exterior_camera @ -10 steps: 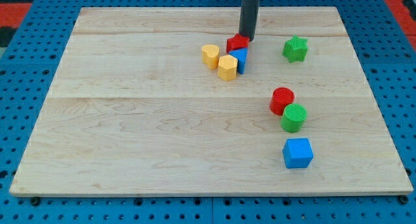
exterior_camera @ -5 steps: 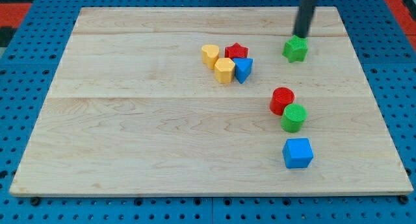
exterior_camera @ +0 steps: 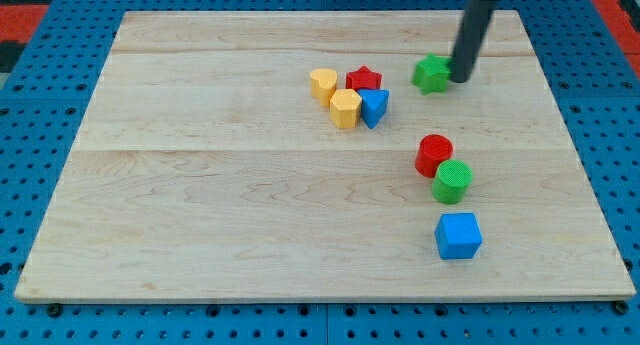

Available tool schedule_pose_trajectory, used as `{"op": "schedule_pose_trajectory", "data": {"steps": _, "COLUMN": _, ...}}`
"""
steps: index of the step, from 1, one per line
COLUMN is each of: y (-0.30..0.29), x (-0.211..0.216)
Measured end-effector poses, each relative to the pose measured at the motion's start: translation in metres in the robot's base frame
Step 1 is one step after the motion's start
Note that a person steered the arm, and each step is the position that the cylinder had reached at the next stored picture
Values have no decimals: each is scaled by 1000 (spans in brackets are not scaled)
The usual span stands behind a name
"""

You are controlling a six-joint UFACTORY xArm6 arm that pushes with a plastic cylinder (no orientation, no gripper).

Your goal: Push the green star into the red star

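One green star (exterior_camera: 431, 74) touches my tip (exterior_camera: 460, 79); red star (exterior_camera: 364, 80) sits leftward.

A robotics lab bench, by the look of it: a pale wooden board (exterior_camera: 250, 215) lies on a blue perforated pegboard table (exterior_camera: 30, 135), small coloured plastic blocks (exterior_camera: 346, 108) are scattered on the board, and a dark rod ends at my tip (exterior_camera: 461, 79) far right.
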State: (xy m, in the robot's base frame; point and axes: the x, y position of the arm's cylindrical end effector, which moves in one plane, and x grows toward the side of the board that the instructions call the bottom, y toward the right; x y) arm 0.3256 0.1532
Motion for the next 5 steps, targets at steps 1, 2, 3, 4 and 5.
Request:
{"op": "schedule_pose_trajectory", "data": {"steps": 1, "y": -43, "x": -6}}
{"op": "schedule_pose_trajectory", "data": {"steps": 2, "y": -47, "x": -30}}
{"op": "schedule_pose_trajectory", "data": {"steps": 3, "y": -56, "x": -43}}
{"op": "schedule_pose_trajectory", "data": {"steps": 4, "y": -71, "x": -44}}
{"op": "schedule_pose_trajectory", "data": {"steps": 5, "y": -95, "x": -53}}
